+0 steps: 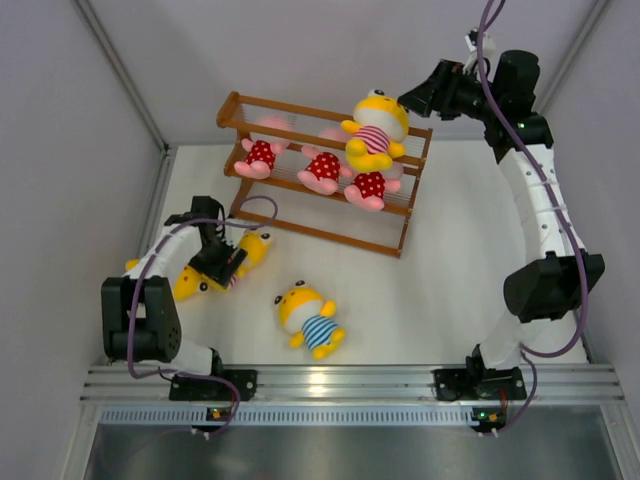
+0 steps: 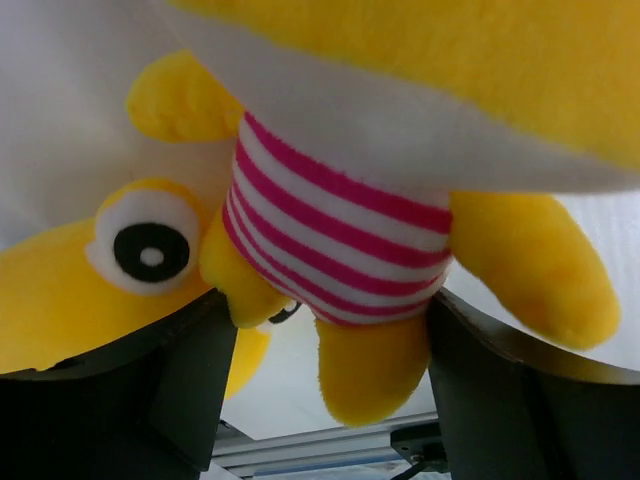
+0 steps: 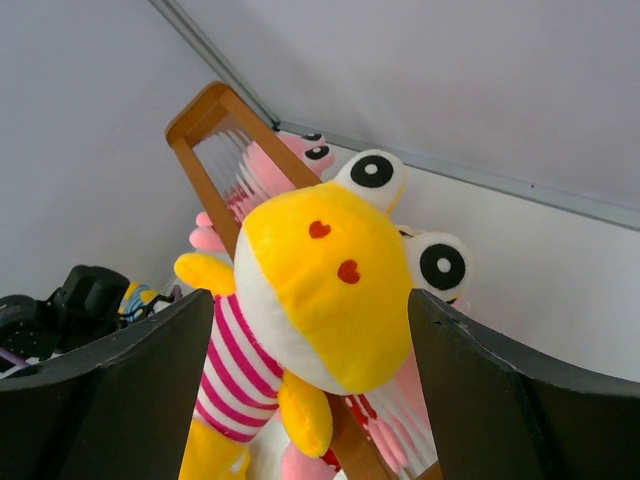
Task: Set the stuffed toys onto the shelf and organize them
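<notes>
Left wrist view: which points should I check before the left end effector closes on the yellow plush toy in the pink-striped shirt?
1. Left end effector open: ok.
2. Yellow plush toy in pink-striped shirt between its fingers: ok.
3. Second yellow plush toy clear of the fingers: cannot tell.
4. Brown wooden shelf has free room on its top tier: ok.
5. Right end effector far from the left one: ok.

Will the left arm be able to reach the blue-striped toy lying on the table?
Probably yes. The blue-striped toy lies alone on the table close to the left gripper, nothing between them. That gripper is open around a pink-striped toy.
</notes>
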{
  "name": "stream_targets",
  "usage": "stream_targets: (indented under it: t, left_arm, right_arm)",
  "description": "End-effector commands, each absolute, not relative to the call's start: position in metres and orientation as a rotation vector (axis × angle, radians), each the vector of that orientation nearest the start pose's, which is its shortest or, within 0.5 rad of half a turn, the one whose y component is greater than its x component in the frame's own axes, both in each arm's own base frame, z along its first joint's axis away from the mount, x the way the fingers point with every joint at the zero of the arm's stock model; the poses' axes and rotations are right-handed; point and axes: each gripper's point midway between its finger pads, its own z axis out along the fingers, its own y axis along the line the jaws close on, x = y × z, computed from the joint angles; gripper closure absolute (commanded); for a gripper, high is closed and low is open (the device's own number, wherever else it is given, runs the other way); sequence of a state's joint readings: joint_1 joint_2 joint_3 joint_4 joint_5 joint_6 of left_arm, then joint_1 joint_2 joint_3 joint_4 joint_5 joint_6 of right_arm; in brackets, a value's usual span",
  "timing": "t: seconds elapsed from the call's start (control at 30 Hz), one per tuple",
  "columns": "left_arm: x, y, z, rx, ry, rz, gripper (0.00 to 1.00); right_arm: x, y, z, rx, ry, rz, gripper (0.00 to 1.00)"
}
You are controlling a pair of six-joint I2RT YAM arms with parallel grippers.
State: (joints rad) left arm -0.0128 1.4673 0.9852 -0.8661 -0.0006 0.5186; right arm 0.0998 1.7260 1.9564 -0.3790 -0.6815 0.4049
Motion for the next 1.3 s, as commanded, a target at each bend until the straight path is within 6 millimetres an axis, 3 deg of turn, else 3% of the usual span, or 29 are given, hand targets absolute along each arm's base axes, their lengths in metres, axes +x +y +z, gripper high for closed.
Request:
stream_targets:
  t: [0.0, 0.03, 0.1, 0.13, 0.27, 0.3, 0.37, 0.4, 0.47, 0.5, 0.63, 0.73, 0.77, 0.8, 0.83, 0.87, 0.9, 0.93, 0.97, 1.0, 1.07, 1.27]
  left_arm:
    - [0.266, 0.020, 0.051, 0.767, 2.808, 0.096, 0.26]
    - [0.268, 0.019, 0.052, 0.736, 2.812, 0.094, 0.50]
    - [0.270, 0.006, 0.056, 0.734, 2.775, -0.006, 0.70]
    - [0.273, 0.002, 0.065, 0.722, 2.738, -0.024, 1.00]
    - [0.278, -0.005, 0.103, 0.666, 2.615, -0.035, 1.00]
    - [0.281, -0.007, 0.126, 0.650, 2.547, -0.018, 1.00]
    - [0.273, -0.007, 0.150, 0.642, 2.517, -0.013, 1.00]
    - [0.277, -0.007, 0.174, 0.628, 2.464, 0.004, 1.00]
    - [0.260, -0.009, 0.202, 0.632, 2.438, 0.002, 1.00]
    - [0.260, -0.008, 0.230, 0.626, 2.382, 0.022, 1.00]
    - [0.259, -0.009, 0.288, 0.595, 2.300, 0.039, 1.00]
    - [0.288, -0.004, 0.337, 0.506, 2.237, 0.082, 1.00]
    - [0.299, -0.003, 0.375, 0.456, 2.156, 0.106, 1.00]
    - [0.323, -0.007, 0.371, 0.455, 2.189, 0.093, 1.00]
    - [0.333, -0.010, 0.379, 0.446, 2.186, 0.094, 1.00]
    - [0.343, -0.012, 0.409, 0.419, 2.108, 0.125, 1.00]
    - [0.368, -0.025, 0.397, 0.452, 2.140, 0.146, 1.00]
    - [0.379, -0.032, 0.400, 0.467, 2.130, 0.165, 1.00]
    - [0.388, -0.034, 0.415, 0.459, 2.084, 0.225, 1.00]
    - [0.408, -0.055, 0.398, 0.515, 2.110, 0.218, 1.00]
    - [0.432, -0.074, 0.390, 0.536, 2.108, 0.213, 1.00]
    - [0.470, -0.086, 0.392, 0.455, 2.045, 0.192, 1.00]
  right_arm:
    - [0.446, 0.166, 0.453, -0.315, 1.665, 0.915, 0.21]
    - [0.446, 0.165, 0.453, -0.315, 1.665, 0.910, 0.22]
    - [0.442, 0.165, 0.456, -0.320, 1.659, 0.906, 0.22]
    - [0.438, 0.164, 0.459, -0.323, 1.651, 0.902, 0.22]
    - [0.429, 0.159, 0.471, -0.325, 1.620, 0.867, 0.22]
    - [0.428, 0.157, 0.473, -0.318, 1.616, 0.853, 0.22]
    - [0.419, 0.156, 0.481, -0.320, 1.598, 0.843, 0.22]
    - [0.417, 0.155, 0.482, -0.319, 1.595, 0.839, 0.23]
    - [0.408, 0.153, 0.486, -0.319, 1.585, 0.831, 0.22]
    - [0.406, 0.152, 0.485, -0.308, 1.586, 0.822, 0.23]
    - [0.392, 0.146, 0.485, -0.289, 1.566, 0.795, 0.23]
    - [0.386, 0.142, 0.478, -0.266, 1.574, 0.775, 0.23]
    - [0.385, 0.140, 0.476, -0.256, 1.577, 0.765, 0.23]
    - [0.385, 0.140, 0.468, -0.250, 1.594, 0.767, 0.23]
    - [0.382, 0.139, 0.468, -0.249, 1.594, 0.761, 0.23]
    - [0.382, 0.139, 0.464, -0.251, 1.606, 0.758, 0.23]
    - [0.380, 0.137, 0.459, -0.246, 1.619, 0.751, 0.23]
    - [0.379, 0.137, 0.455, -0.247, 1.630, 0.744, 0.23]
    - [0.380, 0.134, 0.451, -0.243, 1.640, 0.725, 0.23]
    - [0.378, 0.133, 0.443, -0.237, 1.667, 0.719, 0.23]
    - [0.376, 0.129, 0.439, -0.237, 1.679, 0.694, 0.23]
    - [0.368, 0.125, 0.421, -0.227, 1.726, 0.664, 0.23]
